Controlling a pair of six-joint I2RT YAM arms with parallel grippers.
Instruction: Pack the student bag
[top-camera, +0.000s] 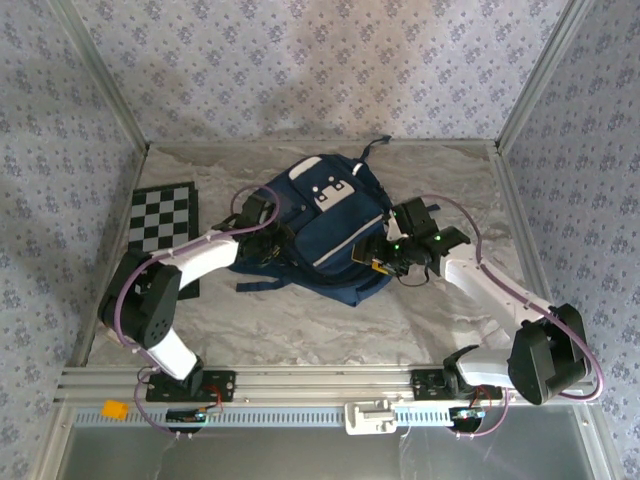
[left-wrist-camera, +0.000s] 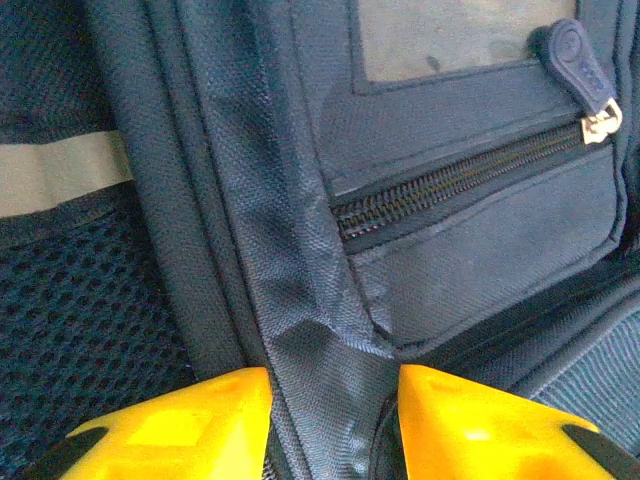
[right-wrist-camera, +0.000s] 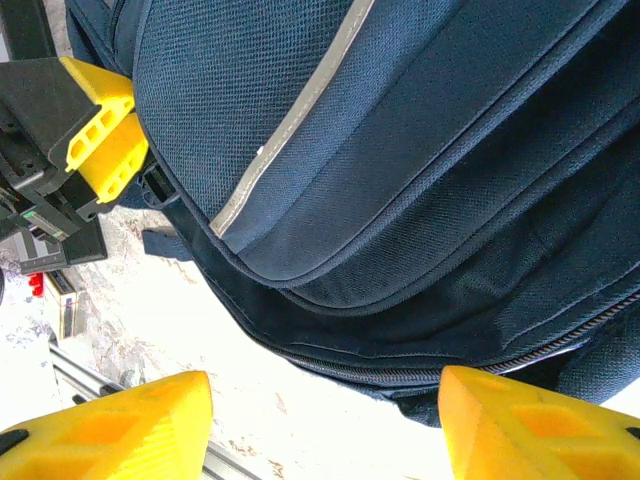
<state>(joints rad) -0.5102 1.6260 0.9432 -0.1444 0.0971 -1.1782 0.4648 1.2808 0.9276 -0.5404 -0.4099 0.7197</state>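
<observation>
**Both grippers at the bag**

The student bag (top-camera: 320, 235) lies mid-way across the table (top-camera: 330, 330), toward the far side. My left gripper (left-wrist-camera: 335, 385) straddles a fold of its fabric; I cannot tell whether it pinches. My right gripper (right-wrist-camera: 325, 390) stands spread at its right edge.

- Overhead, soft even light on the table (top-camera: 330, 330); shadows faint.
- My right wrist view: table glares white beside the student bag (right-wrist-camera: 400, 150).
- My left wrist view: dimmer, yellow fingertips (left-wrist-camera: 180, 420) blurred.
</observation>
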